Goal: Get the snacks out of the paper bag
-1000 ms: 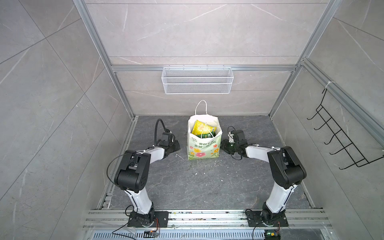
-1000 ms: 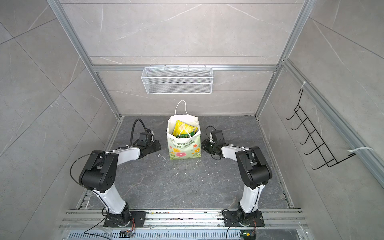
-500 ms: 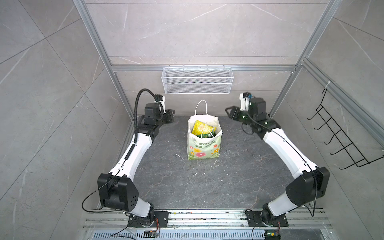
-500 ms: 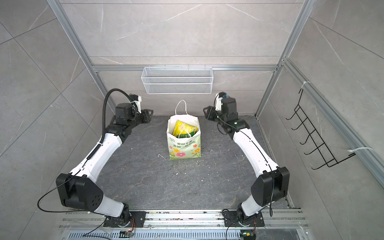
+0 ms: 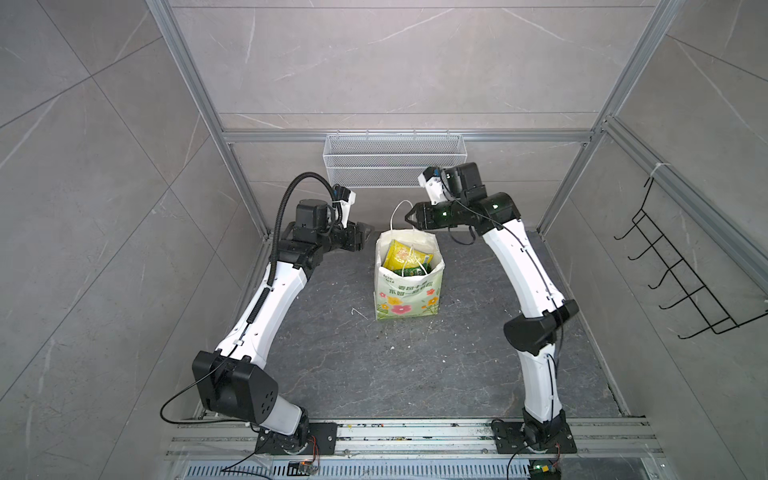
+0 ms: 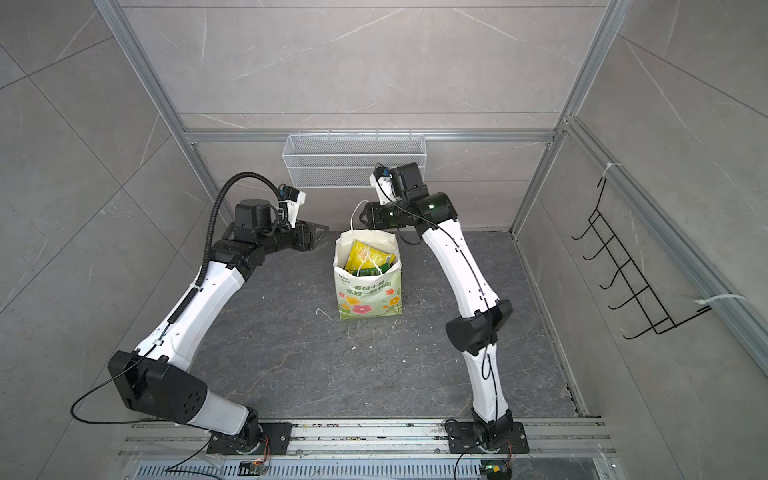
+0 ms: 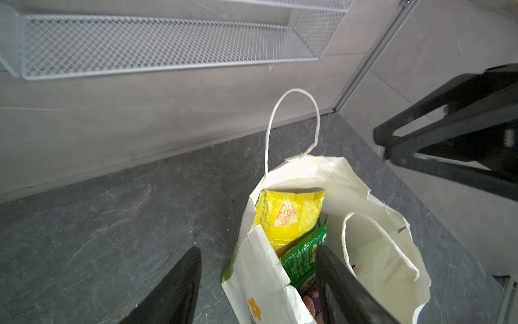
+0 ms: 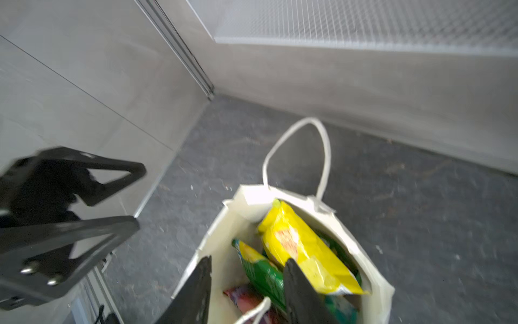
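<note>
A mesh basket (image 5: 386, 160) is hanging on the back wall (image 5: 395, 62), a black hook rack (image 5: 679, 270) on the side wall (image 5: 715, 124).

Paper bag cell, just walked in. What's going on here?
The job is emptying the bag, which stands upright on the floor. The left tool and right tool hang open, raised at either side of its mouth, holding nothing. A yellow packet, a green packet and a purple one sit inside. No packet shows outside the bag.
</note>
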Tool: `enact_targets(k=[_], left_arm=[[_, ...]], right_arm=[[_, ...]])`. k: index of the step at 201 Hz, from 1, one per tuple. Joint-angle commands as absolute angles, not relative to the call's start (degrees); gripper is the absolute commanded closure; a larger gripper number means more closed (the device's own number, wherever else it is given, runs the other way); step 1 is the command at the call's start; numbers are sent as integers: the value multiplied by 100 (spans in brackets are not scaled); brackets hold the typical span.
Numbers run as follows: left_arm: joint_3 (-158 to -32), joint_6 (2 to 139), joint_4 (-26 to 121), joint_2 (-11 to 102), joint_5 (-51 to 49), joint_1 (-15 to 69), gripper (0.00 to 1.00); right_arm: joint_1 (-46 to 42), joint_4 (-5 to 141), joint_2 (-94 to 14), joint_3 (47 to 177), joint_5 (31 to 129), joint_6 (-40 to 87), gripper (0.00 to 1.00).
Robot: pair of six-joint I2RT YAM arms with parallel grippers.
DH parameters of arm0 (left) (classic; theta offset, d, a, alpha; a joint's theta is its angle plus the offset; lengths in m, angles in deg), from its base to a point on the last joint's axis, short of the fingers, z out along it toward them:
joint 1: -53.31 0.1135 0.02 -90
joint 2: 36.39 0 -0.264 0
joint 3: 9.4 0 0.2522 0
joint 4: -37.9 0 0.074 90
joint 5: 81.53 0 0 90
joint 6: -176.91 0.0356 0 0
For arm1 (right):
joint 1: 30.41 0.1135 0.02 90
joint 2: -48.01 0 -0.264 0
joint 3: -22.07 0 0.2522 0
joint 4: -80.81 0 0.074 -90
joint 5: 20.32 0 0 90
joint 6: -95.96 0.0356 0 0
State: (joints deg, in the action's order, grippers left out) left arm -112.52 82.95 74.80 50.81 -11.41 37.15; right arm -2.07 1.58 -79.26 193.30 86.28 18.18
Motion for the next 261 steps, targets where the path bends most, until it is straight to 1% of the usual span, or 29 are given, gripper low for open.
enact_targets(k=[1, 13, 43, 60, 80, 98, 130, 167, 210, 221, 229, 252, 261], left_arm=[[-11306, 8498, 7496, 5112, -1280, 3698, 34], [-11291, 8515, 7480, 5144, -1277, 3687, 33], [-11262, 8558, 7451, 5269, -1312, 3652, 33], [-11229, 8568, 7443, 5307, -1323, 3639, 33], [-11202, 8590, 7441, 5343, -1331, 3620, 34], [-11168, 8595, 7410, 5352, -1332, 3617, 34], [-11125, 8638, 7406, 5352, -1291, 3608, 34], [-11011, 8673, 7372, 5319, -1239, 3604, 34], [-10776, 8665, 7265, 5243, -1194, 3594, 34], [-10727, 8665, 7234, 5216, -1180, 3594, 34], [-10683, 8674, 7223, 5189, -1173, 3590, 34], [-10554, 8700, 7162, 5137, -1103, 3593, 34], [-10513, 8704, 7162, 5124, -1102, 3594, 34]], right_arm=[[-115, -1334, -8372, 20312, 8263, 1755, 48], [-39, -1425, -8542, 20428, 8135, 1844, 43], [98, -1154, -8591, 19912, 7904, 2147, 40], [203, -1155, -8732, 20008, 7670, 2206, 37], [306, -1162, -8919, 20215, 7639, 2224, 33], [349, -1009, -9017, 20148, 7548, 2294, 30], [415, -798, -9235, 20195, 7174, 2396, 28], [452, -511, -9470, 20220, 7123, 2494, 26], [636, -363, -9674, 20249, 6428, 2441, 25], [665, -314, -9709, 20245, 6321, 2424, 27], [676, -294, -9740, 20245, 6284, 2424, 30], [685, -249, -9772, 20247, 6162, 2414, 46], [685, -252, -9764, 20261, 6124, 2398, 54]])
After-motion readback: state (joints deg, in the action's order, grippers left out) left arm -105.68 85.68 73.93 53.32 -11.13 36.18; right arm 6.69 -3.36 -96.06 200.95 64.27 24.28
